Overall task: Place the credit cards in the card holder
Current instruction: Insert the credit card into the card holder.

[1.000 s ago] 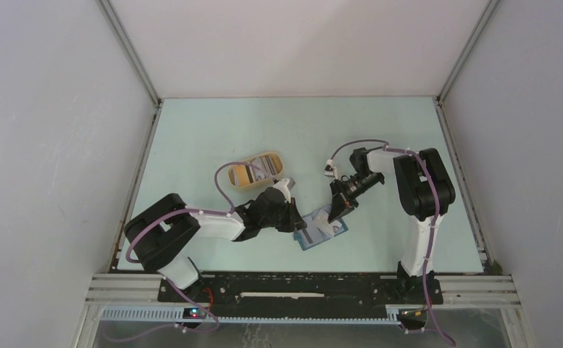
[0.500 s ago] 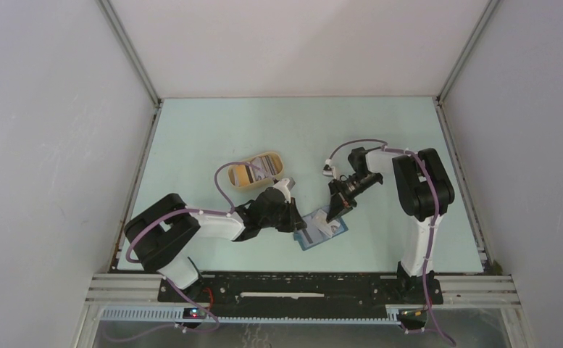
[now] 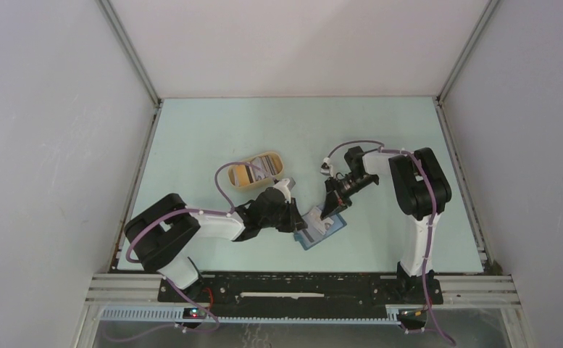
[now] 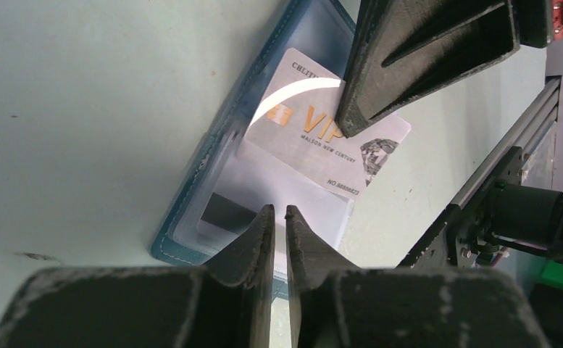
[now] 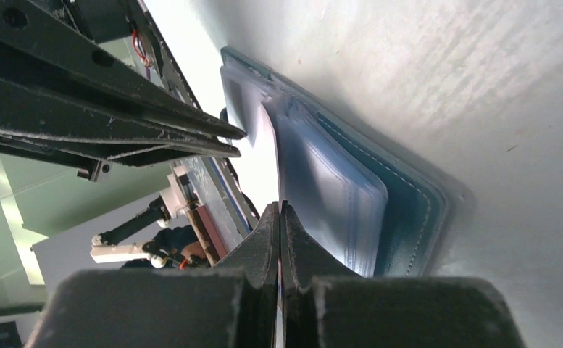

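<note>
Right gripper (image 3: 330,212) shifted left, credit card (image 4: 301,139) part-hidden

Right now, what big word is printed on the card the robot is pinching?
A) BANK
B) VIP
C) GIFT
B: the left wrist view shows the orange letters VIP on the pale credit card, which the right gripper is pinching.

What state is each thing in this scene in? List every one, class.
card holder: open, lying flat.
VIP card: gripped, angled over the open holder.
right gripper: shut on the VIP card.
left gripper: slightly open, tips at the holder's clear sleeves.
tan tray: holding other cards.
</note>
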You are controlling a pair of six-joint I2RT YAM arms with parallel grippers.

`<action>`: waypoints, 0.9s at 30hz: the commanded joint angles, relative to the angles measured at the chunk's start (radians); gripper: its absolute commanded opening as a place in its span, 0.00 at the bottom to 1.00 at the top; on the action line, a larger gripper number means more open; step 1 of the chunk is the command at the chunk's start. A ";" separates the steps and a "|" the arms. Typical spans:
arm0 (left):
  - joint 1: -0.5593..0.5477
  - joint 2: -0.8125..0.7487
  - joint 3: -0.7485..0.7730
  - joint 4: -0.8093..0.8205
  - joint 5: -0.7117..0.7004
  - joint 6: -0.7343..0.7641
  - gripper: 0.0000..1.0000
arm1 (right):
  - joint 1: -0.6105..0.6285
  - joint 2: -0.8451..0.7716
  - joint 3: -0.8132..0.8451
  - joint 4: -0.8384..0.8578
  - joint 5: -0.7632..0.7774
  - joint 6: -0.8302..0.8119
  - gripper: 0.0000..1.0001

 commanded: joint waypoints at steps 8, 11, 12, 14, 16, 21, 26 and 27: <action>0.006 -0.096 0.004 0.002 0.012 -0.008 0.29 | 0.019 -0.052 -0.099 0.225 0.018 0.189 0.00; 0.010 -0.139 -0.015 -0.042 -0.004 -0.006 0.31 | 0.018 -0.052 -0.108 0.243 0.014 0.210 0.00; 0.013 -0.152 -0.020 -0.060 -0.008 -0.009 0.32 | 0.015 -0.053 -0.114 0.261 0.005 0.215 0.00; 0.013 -0.169 -0.025 -0.114 -0.012 -0.014 0.32 | 0.014 -0.057 -0.127 0.284 0.000 0.223 0.00; 0.014 -0.181 -0.031 -0.161 -0.027 -0.020 0.33 | 0.018 -0.066 -0.142 0.313 0.006 0.234 0.00; 0.013 -0.190 -0.041 -0.211 -0.065 -0.023 0.34 | 0.030 -0.094 -0.166 0.361 0.025 0.242 0.00; 0.012 -0.113 -0.004 -0.213 -0.044 -0.023 0.33 | 0.035 -0.122 -0.200 0.413 0.044 0.251 0.00; 0.012 -0.100 0.004 -0.219 -0.050 -0.024 0.31 | 0.034 -0.120 -0.201 0.414 0.047 0.252 0.00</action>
